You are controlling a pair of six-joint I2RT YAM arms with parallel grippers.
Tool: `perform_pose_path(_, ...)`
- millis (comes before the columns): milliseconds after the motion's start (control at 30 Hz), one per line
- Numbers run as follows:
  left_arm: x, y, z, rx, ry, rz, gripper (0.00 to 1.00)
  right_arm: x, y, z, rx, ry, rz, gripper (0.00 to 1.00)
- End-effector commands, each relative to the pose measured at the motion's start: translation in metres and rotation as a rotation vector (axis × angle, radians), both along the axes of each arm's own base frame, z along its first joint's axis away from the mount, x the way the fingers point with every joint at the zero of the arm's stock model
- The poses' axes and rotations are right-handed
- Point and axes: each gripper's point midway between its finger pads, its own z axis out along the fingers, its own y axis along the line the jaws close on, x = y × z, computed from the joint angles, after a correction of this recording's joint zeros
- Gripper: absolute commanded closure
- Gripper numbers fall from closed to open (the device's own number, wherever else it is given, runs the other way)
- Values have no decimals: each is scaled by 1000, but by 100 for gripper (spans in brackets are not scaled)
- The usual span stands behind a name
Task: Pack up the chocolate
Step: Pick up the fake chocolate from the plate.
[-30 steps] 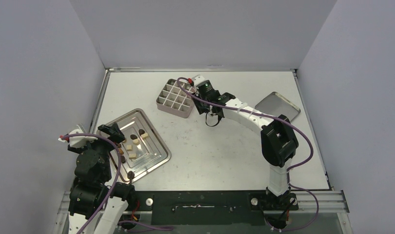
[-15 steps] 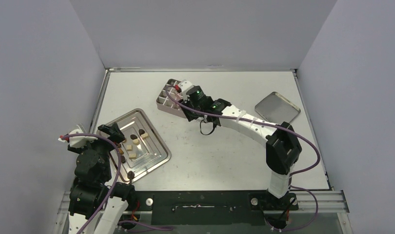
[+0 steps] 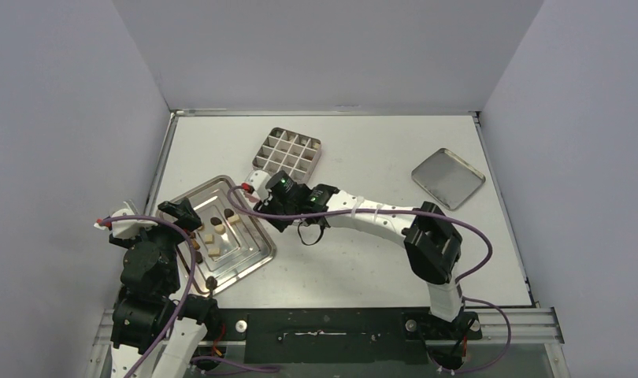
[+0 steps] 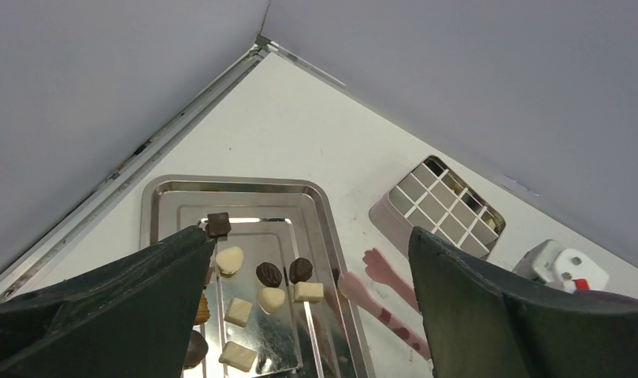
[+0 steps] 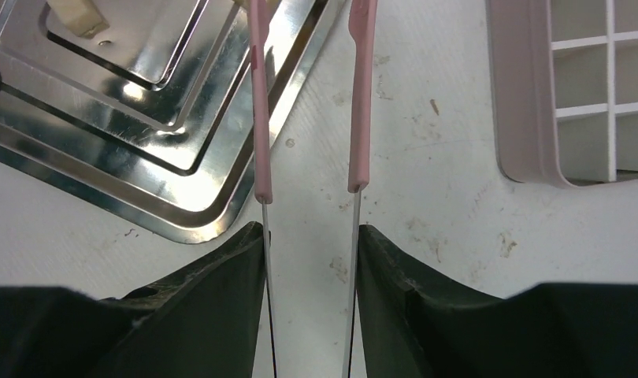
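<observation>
Currently: a fetch, as I judge it, since the tool points at the tray and not at the tin
Chocolate [image 4: 268, 276]: about a dozen loose dark, tan and cream pieces on the inner floor of the silver tray [image 4: 154, 197], lower left of the overhead view; none is in the tool
Tweezers [image 5: 361, 94]: pink-tipped, their thin metal arms pinched between the fingers of the right gripper [image 5: 312, 232]; the tips stand a narrow gap apart with nothing between them and run out of the top of the right wrist view over the tray's stepped corner
Why tweezers: each piece is far smaller than a finger, so slim tips can single one out without pushing its neighbours
Left gripper [image 4: 312, 236]: jaws spread wide and empty, hanging over the tray's left side, probably kept clear of the right arm's path
Gridded tin [image 3: 288, 153]: upper centre of the overhead view, apart from the tray; the cells shown in the right wrist view are empty
Lid [image 3: 448, 177]: flat at the right of the overhead view, well away, which leaves the tin's top free
Next move calls for: tips lowered either side of one piece, then a gentle squeeze
Risk: a round piece may slip out or roll on the smooth metal
</observation>
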Motion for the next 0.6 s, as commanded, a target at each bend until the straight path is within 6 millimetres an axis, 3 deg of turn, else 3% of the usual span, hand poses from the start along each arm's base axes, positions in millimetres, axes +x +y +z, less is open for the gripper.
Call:
perform_pose_path(0,0,3,13,-6,-52,13,5,-4,27,14,38,-37,72,57)
perform_pose_path(200,0,2,12,-6,-51,11,5,-11,38,-6,-21,-13,103,56)
perform_pose_path(567,0,2,12,-5,-50,11,5,-14,49,-19,-61,-14,120,56)
